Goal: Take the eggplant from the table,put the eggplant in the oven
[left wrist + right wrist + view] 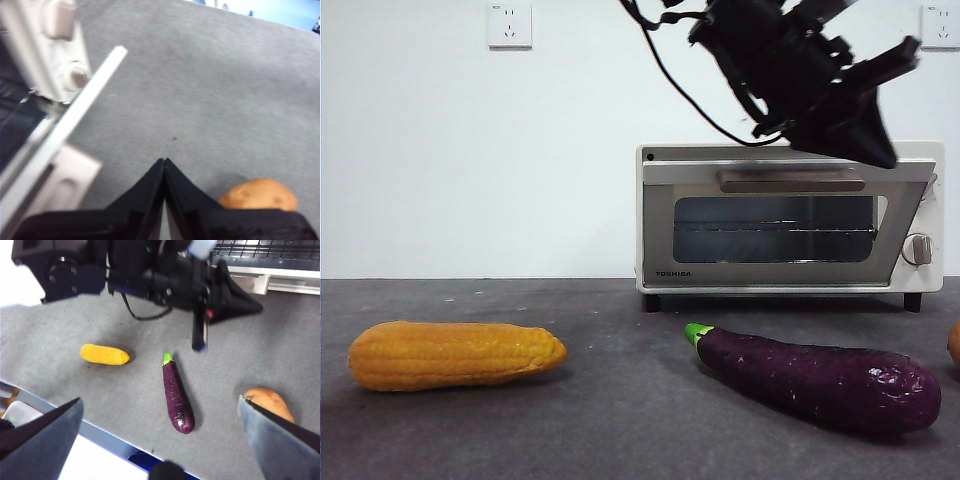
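The eggplant (820, 380) lies on the table (620, 430) in front of the oven (790, 215), its green stem tip pointing left; the right wrist view shows the eggplant (177, 396) from high above. The oven door (75, 110) stands partly open, tilted outward at its top, with the handle (790, 180) below my left gripper (855, 135). That left gripper (164, 161) is shut on nothing, close to the door's edge and the knobs (75, 75). My right gripper (160, 400) hangs open well above the table.
A yellow corn cob (455, 354) lies at the left of the table. An orange-brown potato-like thing (267, 400) sits to the eggplant's right, at the front view's edge. A white box edge (100, 455) borders the near side under the right arm.
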